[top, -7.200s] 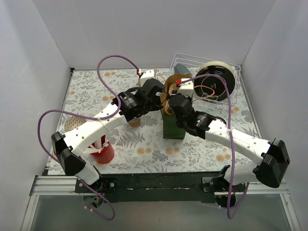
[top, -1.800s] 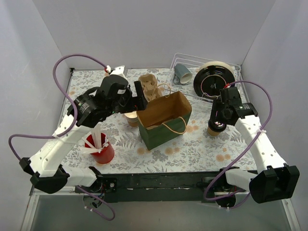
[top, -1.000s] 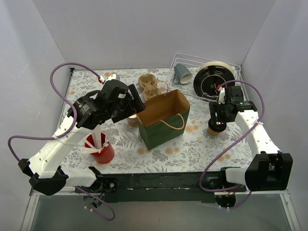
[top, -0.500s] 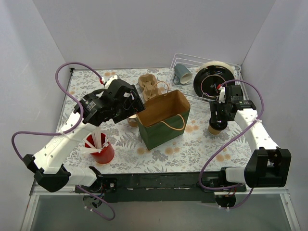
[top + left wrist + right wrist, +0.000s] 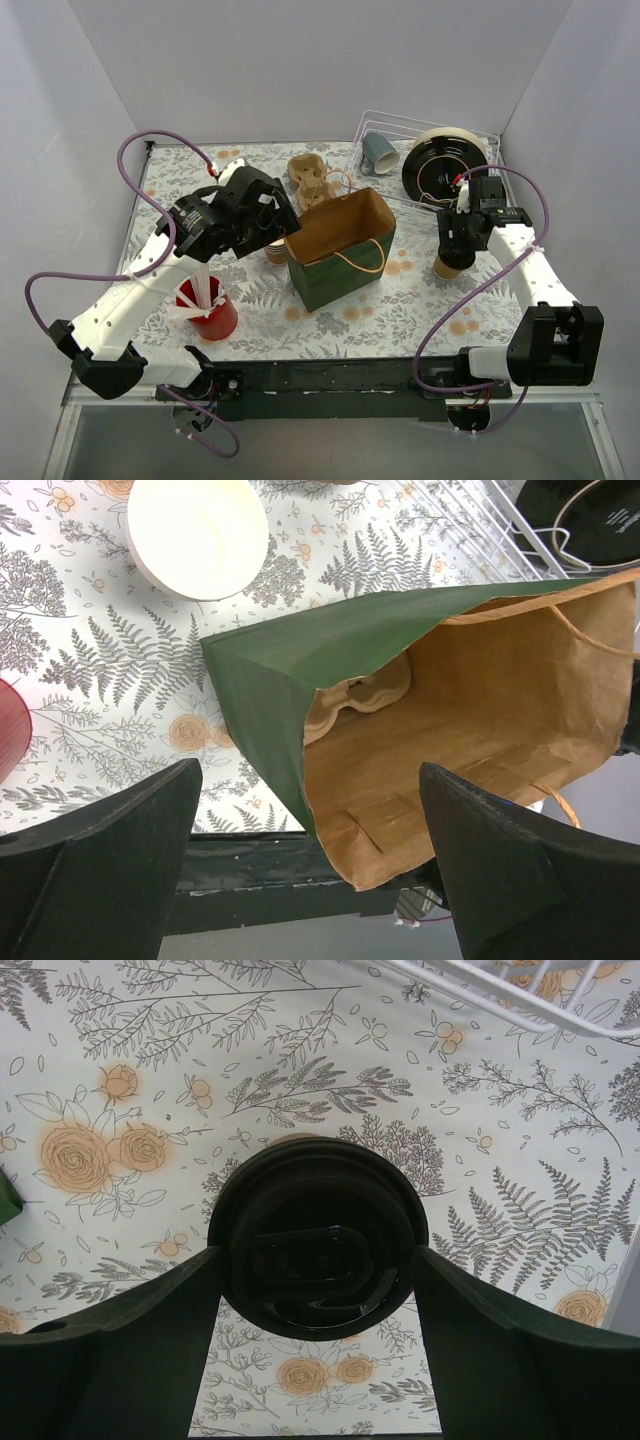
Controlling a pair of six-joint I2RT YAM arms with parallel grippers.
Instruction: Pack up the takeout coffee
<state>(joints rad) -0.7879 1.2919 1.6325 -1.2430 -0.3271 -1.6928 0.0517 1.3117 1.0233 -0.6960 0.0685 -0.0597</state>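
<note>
The left gripper hangs wide open over the mouth of the bag and holds nothing. The right gripper, right of the bag, stands wide around a lidded cup; whether it presses the cup, I cannot tell. A lidless cup stands just left of the bag.

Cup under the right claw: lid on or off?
On. In the right wrist view a black lid covers the top of the cup between the right claw fingers; no white inside shows.
</note>
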